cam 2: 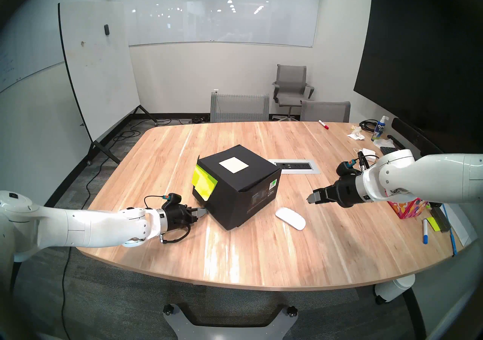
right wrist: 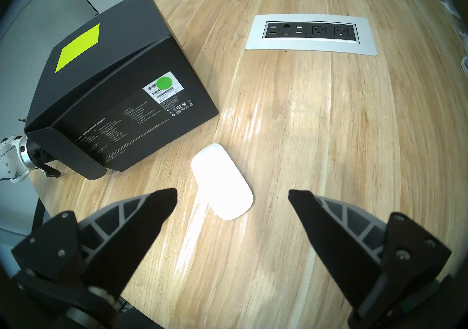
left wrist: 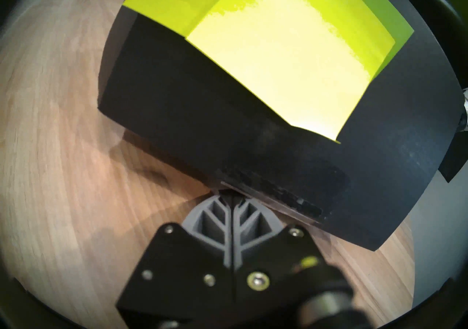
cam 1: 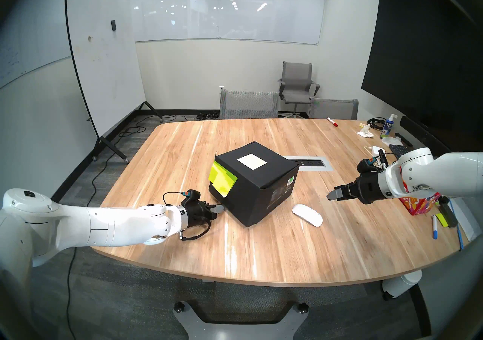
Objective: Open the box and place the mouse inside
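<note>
The black box [cam 1: 261, 182] [cam 2: 243, 190] stands mid-table, lid down, with a yellow-green sticky note on top. Its front flap carries yellow-green sticky notes [cam 1: 222, 180] [left wrist: 278, 55] and tilts a little outward. My left gripper [cam 1: 222, 208] [cam 2: 203, 211] [left wrist: 230, 194] is shut, low over the table, its tips at the flap's lower edge. The white mouse [cam 1: 307, 215] [cam 2: 290, 218] [right wrist: 221, 181] lies on the table right of the box [right wrist: 114, 72]. My right gripper [cam 1: 330, 195] [cam 2: 312, 198] [right wrist: 233, 194] hovers open just right of and above the mouse, holding nothing.
A power outlet panel [cam 1: 311, 163] [right wrist: 311, 35] is set into the table behind the box. At the right edge are a red floral tissue box [cam 1: 420, 204], markers [cam 1: 434, 227], a white adapter [cam 1: 377, 149] and a spray bottle [cam 1: 388, 126]. Chairs [cam 1: 248, 104] line the far side.
</note>
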Robot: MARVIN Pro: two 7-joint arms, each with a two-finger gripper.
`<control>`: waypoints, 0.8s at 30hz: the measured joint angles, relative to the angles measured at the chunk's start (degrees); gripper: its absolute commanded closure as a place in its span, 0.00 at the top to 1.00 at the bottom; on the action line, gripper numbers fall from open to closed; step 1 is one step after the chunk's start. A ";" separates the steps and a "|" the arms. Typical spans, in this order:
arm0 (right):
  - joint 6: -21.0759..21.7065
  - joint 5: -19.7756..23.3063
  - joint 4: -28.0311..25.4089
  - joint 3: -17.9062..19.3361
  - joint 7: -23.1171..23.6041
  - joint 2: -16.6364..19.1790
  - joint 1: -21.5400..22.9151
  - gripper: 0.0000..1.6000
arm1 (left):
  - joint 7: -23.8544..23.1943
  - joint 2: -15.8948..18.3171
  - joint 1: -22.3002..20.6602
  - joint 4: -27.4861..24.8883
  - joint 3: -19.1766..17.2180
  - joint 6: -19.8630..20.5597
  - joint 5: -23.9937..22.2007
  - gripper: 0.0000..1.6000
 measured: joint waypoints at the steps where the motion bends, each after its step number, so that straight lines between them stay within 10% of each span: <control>1: 0.00 0.00 0.00 0.00 0.00 0.00 0.00 1.00 | -0.19 -0.01 0.11 0.10 -0.11 -0.10 -0.19 0.00; 24: 0.00 0.00 0.00 0.00 0.00 -0.01 0.00 1.00 | -1.39 -0.21 1.22 -0.62 -1.43 -0.77 -3.63 0.00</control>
